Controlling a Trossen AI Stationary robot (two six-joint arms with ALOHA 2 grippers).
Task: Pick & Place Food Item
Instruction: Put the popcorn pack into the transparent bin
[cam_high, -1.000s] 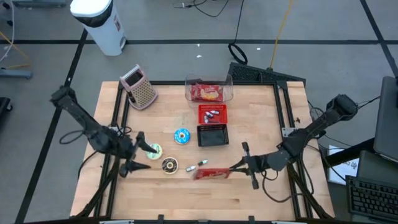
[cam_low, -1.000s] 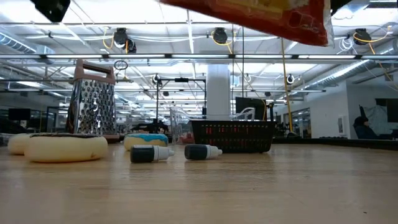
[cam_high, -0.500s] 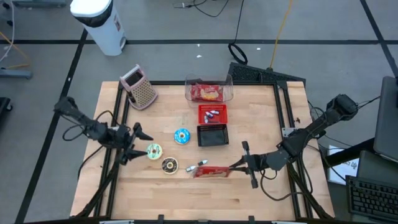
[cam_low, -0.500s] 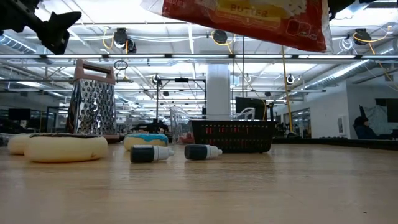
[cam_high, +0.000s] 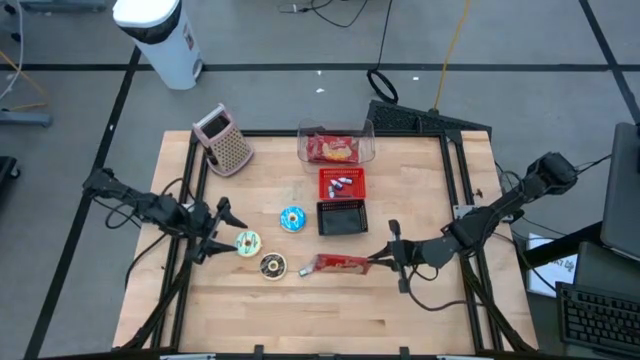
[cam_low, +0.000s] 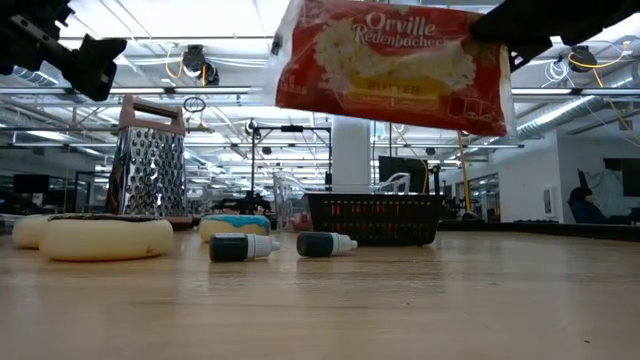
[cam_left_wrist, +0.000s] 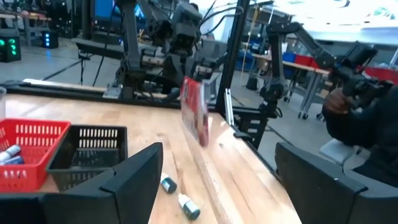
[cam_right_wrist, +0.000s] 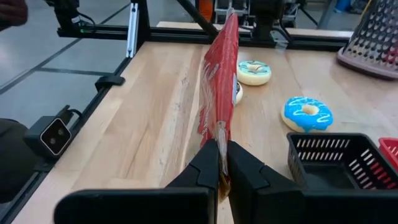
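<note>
At the table's nine o'clock edge the left gripper (cam_high: 222, 232) waits with jaws spread wide and empty, while toward five o'clock of the black basket (cam_high: 342, 217) the right gripper (cam_high: 383, 259) is clenched on the popcorn bag (cam_high: 343, 264), lifted clear of the table (cam_high: 300, 320)

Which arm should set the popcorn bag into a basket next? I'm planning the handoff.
Right, probably. The right gripper is shut on the popcorn bag, held above the table beside the black basket. The left gripper is open and empty by the donuts.
</note>
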